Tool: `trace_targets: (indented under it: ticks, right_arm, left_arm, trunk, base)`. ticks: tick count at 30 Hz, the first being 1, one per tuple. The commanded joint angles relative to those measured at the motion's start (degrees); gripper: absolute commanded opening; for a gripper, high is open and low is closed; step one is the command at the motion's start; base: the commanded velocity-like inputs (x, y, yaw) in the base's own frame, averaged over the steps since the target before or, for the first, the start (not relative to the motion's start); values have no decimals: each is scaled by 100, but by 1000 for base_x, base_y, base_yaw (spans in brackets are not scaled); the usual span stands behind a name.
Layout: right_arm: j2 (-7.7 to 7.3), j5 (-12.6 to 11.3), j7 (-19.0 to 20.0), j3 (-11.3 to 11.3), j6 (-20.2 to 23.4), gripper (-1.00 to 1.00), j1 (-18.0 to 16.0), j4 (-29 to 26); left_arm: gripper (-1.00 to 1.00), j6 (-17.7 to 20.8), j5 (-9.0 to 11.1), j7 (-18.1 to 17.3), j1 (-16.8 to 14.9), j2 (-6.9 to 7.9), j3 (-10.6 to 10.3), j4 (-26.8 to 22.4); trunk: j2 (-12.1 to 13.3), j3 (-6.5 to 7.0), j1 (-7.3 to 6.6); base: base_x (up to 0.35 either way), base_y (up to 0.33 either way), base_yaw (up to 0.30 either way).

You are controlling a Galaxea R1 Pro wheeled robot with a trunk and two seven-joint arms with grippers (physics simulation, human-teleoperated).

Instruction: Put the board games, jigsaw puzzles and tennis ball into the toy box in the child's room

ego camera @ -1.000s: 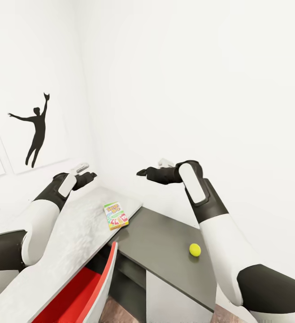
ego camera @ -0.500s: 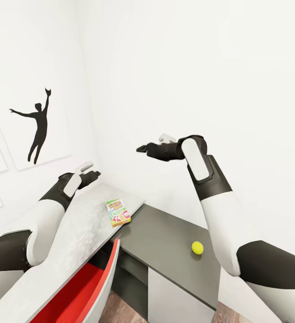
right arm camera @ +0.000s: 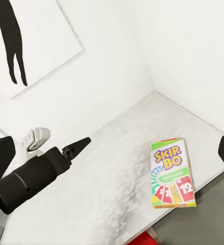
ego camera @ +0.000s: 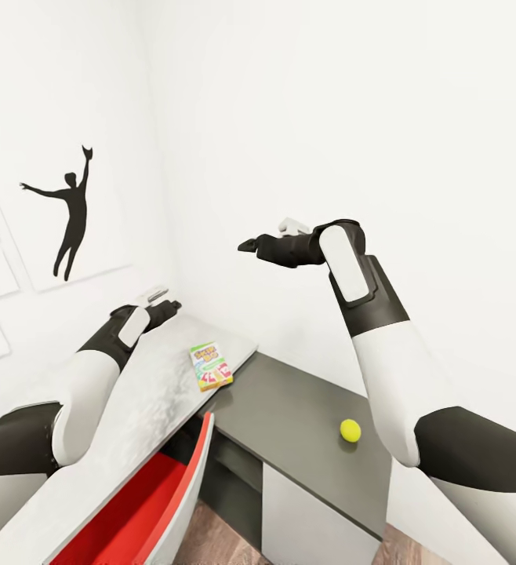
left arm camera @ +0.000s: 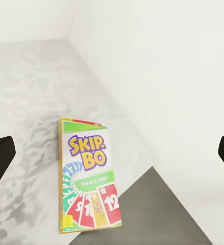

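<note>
Bench (ego camera: 132,424) runs from near left to the far corner, w/ a lower dark grey section (ego camera: 305,428) to its right. A red and white chair stands at the near edge. Both arms are raised, nothing held. Left end effector (ego camera: 168,306) hovers over the far bench; its fingers sit at opposite edges of the left wrist view, so apart. Right end effector (ego camera: 250,246) is high, well above everything; fingers likewise apart in its wrist view. Skip-Bo board game (ego camera: 211,366) lies flat near the white top's right edge, by the step down. Tennis ball (ego camera: 350,430) rests on the grey section, well apart from the game.

Risks: a sloppy approach could shove the game off the edge; a nudged ball would prob. roll off the grey top.
</note>
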Motion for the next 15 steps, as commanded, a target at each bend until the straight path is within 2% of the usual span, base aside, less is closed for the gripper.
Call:
trace_targets:
  ticks: [1,9,15]
  right_arm:
    - [0,-60,-60,3,11,100,-6,-3]
    - [0,-67,-61,-6,11,100,5,-31]
    - [0,-81,-60,-10,11,100,16,-35]
  left_arm:
    - [100,22,57,34,-3,-10,6,-9]
    - [100,-12,36,34,-3,-153,-17,-1]
    - [100,-16,31,34,-3,-200,-22,-2]
  trunk:
    - [-12,-20,3]
    - [-12,-95,3]
    - [-12,-150,3]
  base:
    - [0,0,67]
    - [0,0,67]
    - [0,0,67]
